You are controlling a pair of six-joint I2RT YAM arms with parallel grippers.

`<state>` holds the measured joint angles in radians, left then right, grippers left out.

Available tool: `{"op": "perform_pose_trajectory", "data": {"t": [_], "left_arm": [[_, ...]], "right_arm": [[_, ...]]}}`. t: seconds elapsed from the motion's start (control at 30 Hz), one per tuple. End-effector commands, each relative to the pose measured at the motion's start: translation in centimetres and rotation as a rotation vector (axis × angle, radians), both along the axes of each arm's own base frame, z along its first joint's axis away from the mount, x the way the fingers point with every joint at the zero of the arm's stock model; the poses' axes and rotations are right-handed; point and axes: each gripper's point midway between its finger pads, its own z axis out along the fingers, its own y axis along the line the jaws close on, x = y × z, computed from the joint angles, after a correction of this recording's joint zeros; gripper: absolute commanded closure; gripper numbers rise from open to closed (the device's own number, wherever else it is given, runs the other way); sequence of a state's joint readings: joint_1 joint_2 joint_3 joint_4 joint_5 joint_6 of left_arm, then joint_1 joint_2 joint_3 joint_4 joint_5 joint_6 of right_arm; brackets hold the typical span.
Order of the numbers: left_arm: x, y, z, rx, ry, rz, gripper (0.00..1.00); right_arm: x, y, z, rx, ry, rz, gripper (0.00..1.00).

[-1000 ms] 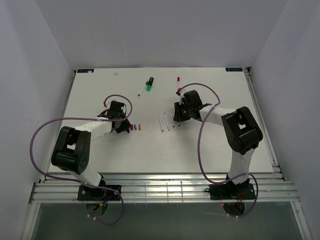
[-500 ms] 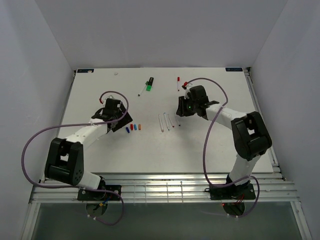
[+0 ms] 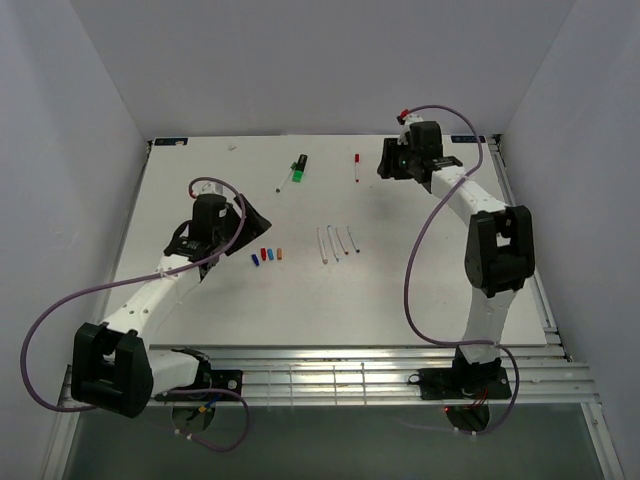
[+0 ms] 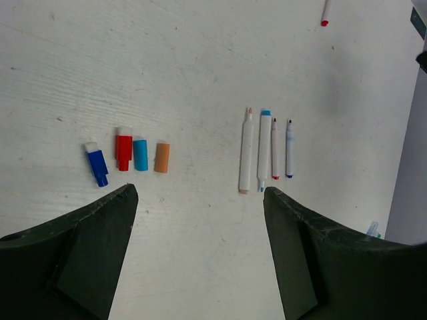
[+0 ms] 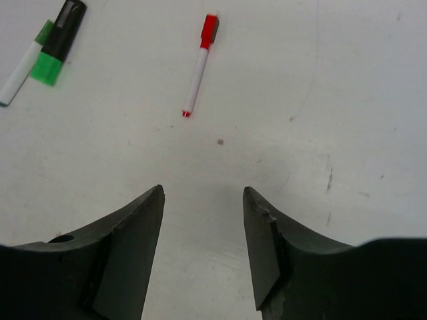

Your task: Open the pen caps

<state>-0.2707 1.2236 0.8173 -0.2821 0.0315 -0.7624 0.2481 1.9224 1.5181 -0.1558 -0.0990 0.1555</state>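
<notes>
Near edge: aluminium rails [image 3: 300,380] carry both arm bases, with purple cables [image 3: 60,300] looping off each arm. The table [image 3: 420,290] is matt white; the wrist views show fine scratches and a few dark specks on it. The left gripper [image 4: 200,193] hangs over the left-centre of the table with its jaws wide apart and nothing between them. Just beyond it four pen caps lie loose in a row: dark blue cap [image 4: 97,165], red cap [image 4: 123,148], light blue cap [image 4: 140,154] and orange cap [image 4: 161,157]. The red and light blue caps are touching, and the others sit just beside them. To their right, well apart, four uncapped pens [image 4: 264,150] lie side by side, roughly parallel, tips bare. No print can be made out on caps or barrels. Farther back lie a black marker [image 5: 67,27] with a green cap [image 5: 47,69] and a thin white pen [image 5: 19,73] close along its side. To the right of these, a red-capped pen [image 5: 198,67] lies alone, its cap on. The right gripper [image 5: 203,190] is near the far edge, just right of that pen and not touching it, jaws parted and empty. Small blue tags [image 3: 170,141] sit at the far corners of the table, their lettering too small to read. Plain white walls [image 3: 320,60] close in the left, right and back.
</notes>
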Motion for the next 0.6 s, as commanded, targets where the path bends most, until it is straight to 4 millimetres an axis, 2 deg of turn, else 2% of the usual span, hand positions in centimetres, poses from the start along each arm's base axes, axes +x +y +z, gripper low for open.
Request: {"op": "perform_pose_trajectory", "data": {"t": [0.0,0.03,0.07,0.1,0.13,0.23,0.37,0.43,0.57], "left_arm": [[-0.5,-1.0,1.3,-0.049,-0.058,-0.05,0.13],[-0.4,-1.0,1.4,-0.044,-0.061,-0.052,0.13],[-0.4,-1.0,1.4,-0.045,-0.062,-0.055,0.13],[-0.4,-1.2,1.4,-0.048,-0.061,-0.06,0.13],[-0.3,-1.4,1.6,-0.058,-0.065,-0.07,0.13],[-0.3,-2.0,1.8,-0.092,-0.075,-0.084,0.13],[-0.4,-2.6,1.7,-0.122,-0.087,-0.098,0.13],[-0.4,-2.7,1.5,-0.128,-0.083,-0.103,0.13],[-0.6,-2.8,0.9,-0.139,-0.076,-0.104,0.13]], "right_arm": [[3.9,0.6,1.7,-0.069,-0.078,0.016,0.42],[4.9,0.7,0.3,-0.078,-0.063,0.011,0.38],[5.7,0.9,0.5,-0.078,-0.075,0.005,0.36],[7.0,1.4,2.0,-0.072,-0.118,0.003,0.35],[7.7,1.8,0.2,-0.082,-0.096,0.007,0.34],[9.5,3.3,-0.7,-0.119,-0.122,0.028,0.33],[11.0,4.4,-2.0,-0.159,-0.155,0.016,0.33],[11.3,5.1,-3.2,-0.162,-0.148,0.024,0.35],[11.7,6.7,-4.0,-0.155,-0.167,0.043,0.37]]}}
